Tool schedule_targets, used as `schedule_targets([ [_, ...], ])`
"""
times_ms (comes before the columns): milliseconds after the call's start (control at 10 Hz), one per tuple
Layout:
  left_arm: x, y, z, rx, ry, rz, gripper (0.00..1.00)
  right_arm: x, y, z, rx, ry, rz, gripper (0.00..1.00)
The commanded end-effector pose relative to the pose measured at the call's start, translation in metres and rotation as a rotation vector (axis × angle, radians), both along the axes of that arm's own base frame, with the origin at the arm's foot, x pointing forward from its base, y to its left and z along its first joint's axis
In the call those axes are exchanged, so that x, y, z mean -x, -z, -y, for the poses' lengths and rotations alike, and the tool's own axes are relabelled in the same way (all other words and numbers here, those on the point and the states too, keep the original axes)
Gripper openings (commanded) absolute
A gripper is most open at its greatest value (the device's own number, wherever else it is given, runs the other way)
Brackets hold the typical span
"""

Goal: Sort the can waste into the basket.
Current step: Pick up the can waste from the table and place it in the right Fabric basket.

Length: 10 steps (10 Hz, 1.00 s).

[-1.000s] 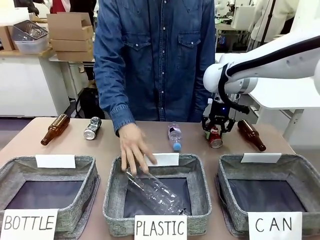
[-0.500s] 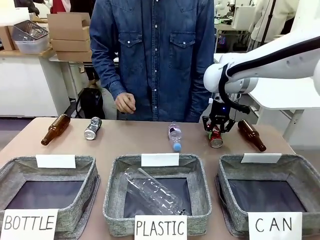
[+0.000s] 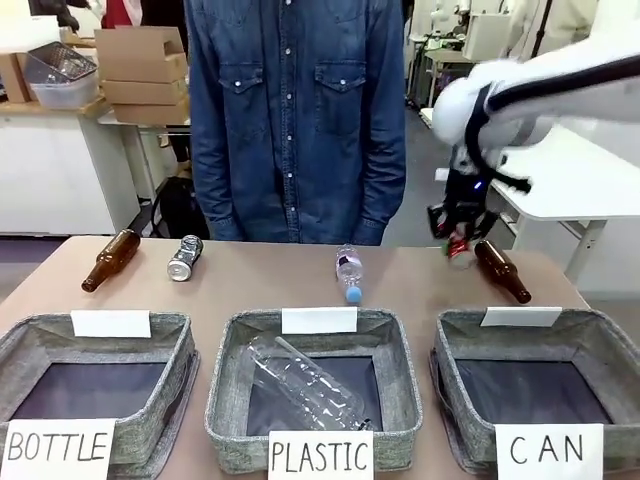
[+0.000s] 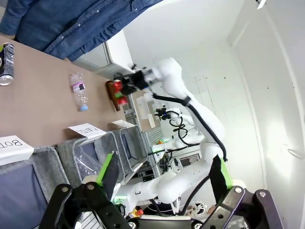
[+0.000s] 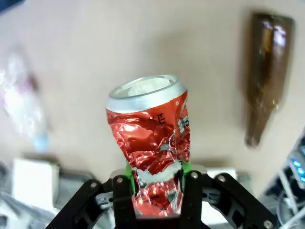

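Red can (image 5: 148, 133) lifted off table (image 3: 300, 282), clamped in right claw (image 3: 459, 240), left claw (image 4: 163, 160) spread wide

We see the crumpled red can (image 5: 147, 138) clear of the table near its far right edge, pinched low in the right gripper (image 5: 153, 174). The silver can (image 3: 185, 257) lies sideways by the far left edge. The grey CAN basket (image 3: 447, 365) sits at the near right corner, dark bottom bare.

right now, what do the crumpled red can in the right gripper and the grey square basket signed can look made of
Crumpled red can, held in the right gripper: thin metal, likely aluminium, glossy; sharp shiny creases, silver rim.
Grey square basket signed CAN: woven fabric, it seems, matt; visible weave, soft rim.
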<state>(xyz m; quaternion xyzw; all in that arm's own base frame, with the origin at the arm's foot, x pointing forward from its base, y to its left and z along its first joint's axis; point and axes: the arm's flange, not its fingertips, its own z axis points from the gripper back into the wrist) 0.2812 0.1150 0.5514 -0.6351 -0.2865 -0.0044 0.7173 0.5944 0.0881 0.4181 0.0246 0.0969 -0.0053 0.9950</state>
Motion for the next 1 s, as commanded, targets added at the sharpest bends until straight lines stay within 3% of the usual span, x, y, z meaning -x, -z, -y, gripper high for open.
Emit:
schedule_targets([
  [0, -0.002, -0.001, 0.001, 0.008, 0.007, 0.025, 1.0, 0.073, -0.061, 0.036, -0.033, -0.197, -0.095, 0.04],
  [100, -0.002, -0.001, 0.001, 0.008, 0.007, 0.025, 1.0, 0.107, -0.082, 0.047, -0.111, -0.344, -0.208, 0.04],
  [200, -0.002, -0.001, 0.001, 0.008, 0.007, 0.025, 1.0, 0.146, -0.095, 0.054, -0.143, -0.573, -0.214, 0.04],
  [300, -0.002, -0.001, 0.001, 0.008, 0.007, 0.025, 1.0, 0.173, -0.097, 0.058, -0.149, -0.63, -0.194, 0.04],
  [500, -0.002, -0.001, 0.001, 0.008, 0.007, 0.025, 1.0, 0.221, -0.087, 0.065, -0.195, -0.926, -0.129, 0.04],
  [700, -0.002, -0.001, 0.001, 0.008, 0.007, 0.025, 1.0, 0.243, -0.078, 0.061, -0.183, -0.994, -0.012, 0.04],
  [900, -0.002, -0.001, 0.001, 0.008, 0.007, 0.025, 1.0, 0.249, -0.079, 0.06, -0.173, -0.99, 0.022, 0.04],
])
